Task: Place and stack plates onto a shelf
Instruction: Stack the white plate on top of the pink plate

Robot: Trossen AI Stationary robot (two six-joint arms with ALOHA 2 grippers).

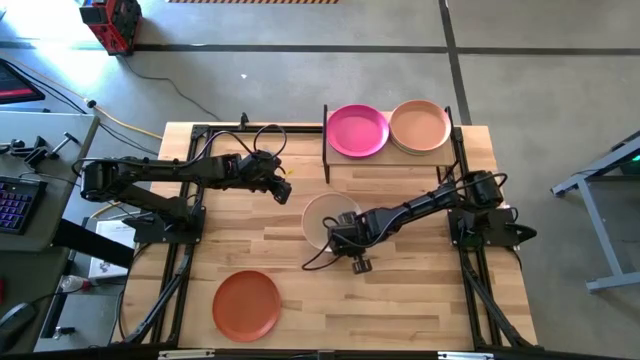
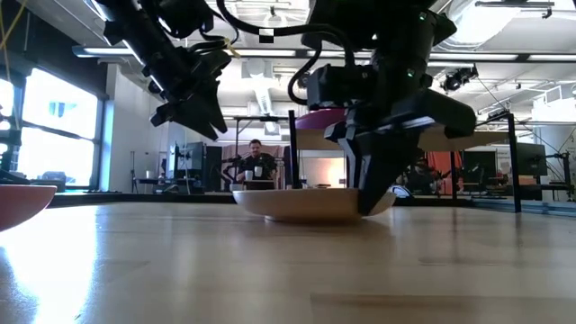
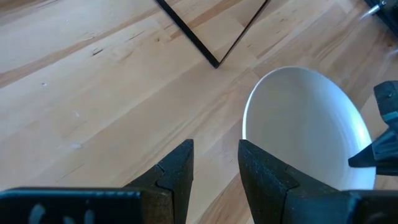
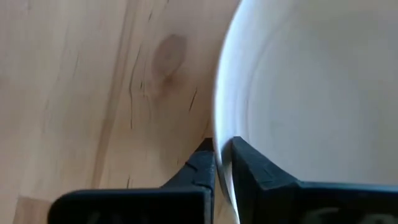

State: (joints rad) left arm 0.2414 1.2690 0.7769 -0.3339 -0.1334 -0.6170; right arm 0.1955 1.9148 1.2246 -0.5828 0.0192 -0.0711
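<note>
Nearest the low camera, at its far left edge, sits the orange-red plate (image 1: 246, 304), flat on the table (image 1: 420, 290) toward the front-left and well apart from both arms.

Farther in, at the table's middle, lies the off-white plate (image 1: 322, 218). Right end effector (image 1: 335, 238) is down at this plate's rim — its fingers (image 4: 245, 171) are pinched together on the edge, one inside the plate and one outside. In the low view the plate's base looks to rest on the wood, though the exact contact is hard to judge.

Left end effector (image 1: 283, 189) hovers above the table just beside the off-white plate, on the shelf side; its fingers (image 3: 180, 171) stand apart with bare wood between them, and nothing is held.

At the back of the table stands the shelf (image 1: 340, 170), a light board on a thin black frame. On it sit the magenta plate (image 1: 357, 130) and, just beside it, a peach plate (image 1: 419, 126) that seems to top a small stack.

Beyond the table, a person (image 2: 256, 158) shows in the room.
</note>
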